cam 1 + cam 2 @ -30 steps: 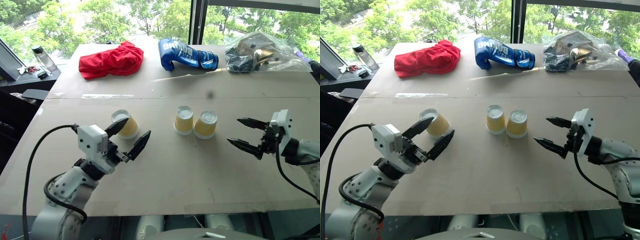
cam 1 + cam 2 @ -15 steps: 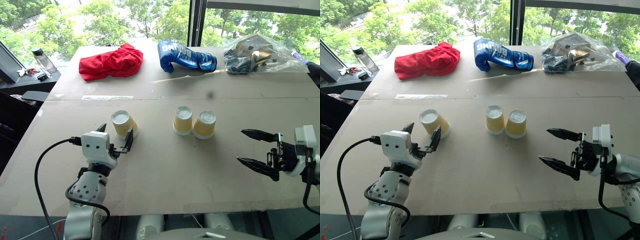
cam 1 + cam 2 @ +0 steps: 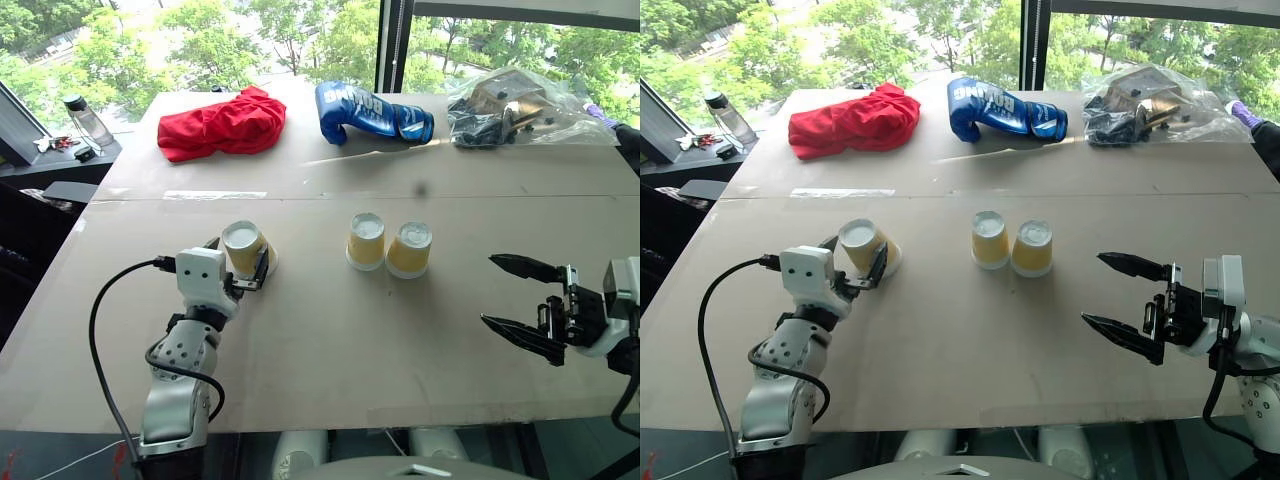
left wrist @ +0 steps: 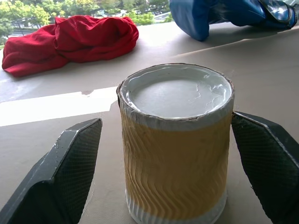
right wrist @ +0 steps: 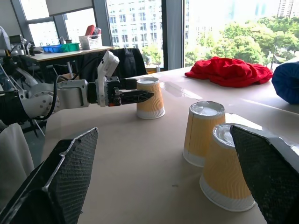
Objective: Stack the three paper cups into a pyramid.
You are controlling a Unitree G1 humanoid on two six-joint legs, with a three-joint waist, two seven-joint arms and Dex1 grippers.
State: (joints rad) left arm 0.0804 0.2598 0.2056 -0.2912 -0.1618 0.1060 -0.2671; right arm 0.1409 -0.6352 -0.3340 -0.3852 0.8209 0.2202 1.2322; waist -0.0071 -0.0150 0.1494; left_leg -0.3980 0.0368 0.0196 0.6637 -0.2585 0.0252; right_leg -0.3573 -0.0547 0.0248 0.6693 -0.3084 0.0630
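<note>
Cups are sitting upside down on the surface [image 3: 330,330]: two [image 3: 367,240] [image 3: 410,249] touching mid-surface as the pyramid's base, the lone cup [image 3: 246,248] standing apart, bracketed by the open left hand [image 3: 240,272] for lifting. The right hand [image 3: 520,296] is waiting open, empty.

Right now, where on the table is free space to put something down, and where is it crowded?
Free: the table between the pair of cups and the near edge, and the strip behind the cups. Crowded: the far edge, with the red cloth, blue boxing glove and plastic bag; also around the lone cup, flanked by the left gripper.
</note>
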